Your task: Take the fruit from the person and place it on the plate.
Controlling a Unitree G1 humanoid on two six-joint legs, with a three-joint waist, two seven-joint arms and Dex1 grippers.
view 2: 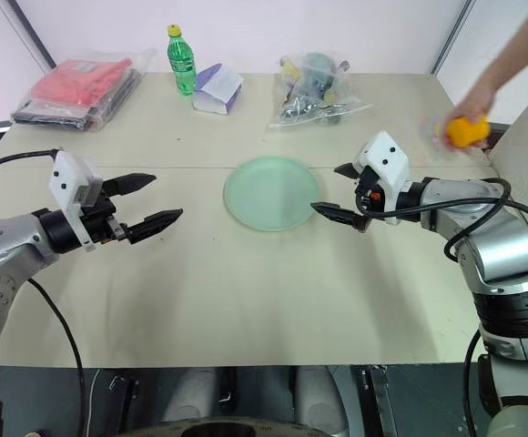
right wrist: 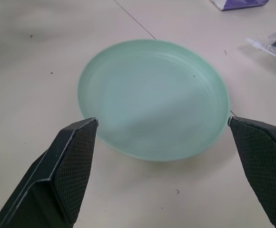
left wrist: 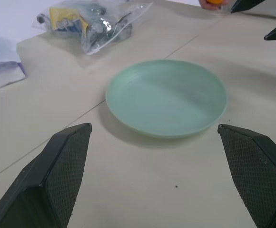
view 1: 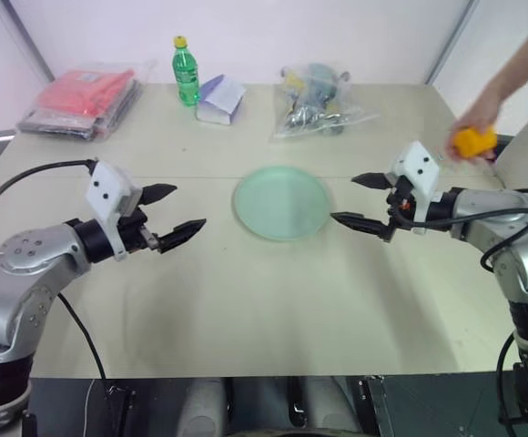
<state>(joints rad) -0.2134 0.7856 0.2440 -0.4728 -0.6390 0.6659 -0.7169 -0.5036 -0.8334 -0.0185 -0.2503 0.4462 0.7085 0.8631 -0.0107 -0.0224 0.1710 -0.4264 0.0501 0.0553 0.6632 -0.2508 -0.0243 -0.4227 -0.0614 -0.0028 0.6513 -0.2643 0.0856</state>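
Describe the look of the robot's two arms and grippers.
Both arms are silver-grey metal with rounded joints and loose black cables. Each wrist carries a white angular block. The left gripper and the right gripper each have two black tapered fingers with cross-hatched textured pads.

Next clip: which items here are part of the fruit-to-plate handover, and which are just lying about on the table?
Part of the job:
- fruit, held in the person's hand
- plate, nothing on it
- right tool, open

Lying about:
- green bottle
- red packet
- purple-white pack
- clear bag of items
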